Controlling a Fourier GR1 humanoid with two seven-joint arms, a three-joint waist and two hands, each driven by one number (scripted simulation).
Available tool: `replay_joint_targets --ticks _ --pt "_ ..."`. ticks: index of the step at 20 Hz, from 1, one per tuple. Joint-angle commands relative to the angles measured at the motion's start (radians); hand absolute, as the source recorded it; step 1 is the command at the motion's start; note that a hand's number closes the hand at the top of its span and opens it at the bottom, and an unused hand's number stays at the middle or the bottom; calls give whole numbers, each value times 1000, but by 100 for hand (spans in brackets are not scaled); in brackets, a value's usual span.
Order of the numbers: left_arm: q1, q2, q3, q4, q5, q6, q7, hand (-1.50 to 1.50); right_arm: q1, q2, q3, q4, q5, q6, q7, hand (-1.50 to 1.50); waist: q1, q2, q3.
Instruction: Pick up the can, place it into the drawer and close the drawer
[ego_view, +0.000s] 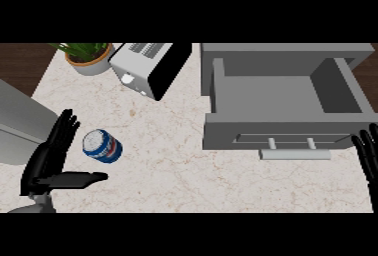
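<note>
1. Can (102, 146) on the counter (177, 170), near left, well apart from the drawer (275, 95). Blue-banded, pale top showing. You cannot tell from here whether it stands upright or leans.
2. Left hand (53, 159) is spread wide just left of the can, fingers straight, thumb (83, 178) stuck out on the near side. It holds nothing.
3. Right hand (366, 151) is at the right edge, fingers straight up, resting beside the drawer's handle (295, 154).
4. Drawer is pulled out on the right, its inside in full view.
5. Step in hand, by your reading: the pick-up, with the grasp not yet made.
6. Next move: bring the left hand right until the can sits between fingers and thumb, then curl round it. Mind that straight fingers could shove it away.
</note>
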Motion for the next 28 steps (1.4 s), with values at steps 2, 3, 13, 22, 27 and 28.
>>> replay_joint_targets --ticks 2,3,13,22,27,28 --pt "4 -7 -5 143 -52 6 -161 -150 67 48 49 -50 42 7 -24 -150 -3 0 0" --pt "-24 0 -4 148 -44 4 -132 -150 -32 -17 -44 59 -9 22 -40 -150 0 0 0" --pt "-72 24 23 324 -52 10 -207 -150 -11 -5 -34 -50 -17 21 52 -150 -3 0 0" --pt "-105 28 28 472 -45 7 -278 -150 -81 -1 -44 -24 -21 3 80 -150 0 0 0" --pt "-173 92 67 586 -13 -42 -327 -150 19 31 -39 -74 -27 33 23 -150 -3 0 0" --pt "-164 51 45 557 -24 -1 -335 -150 -20 22 -15 -132 -14 15 119 -150 -2 0 0"
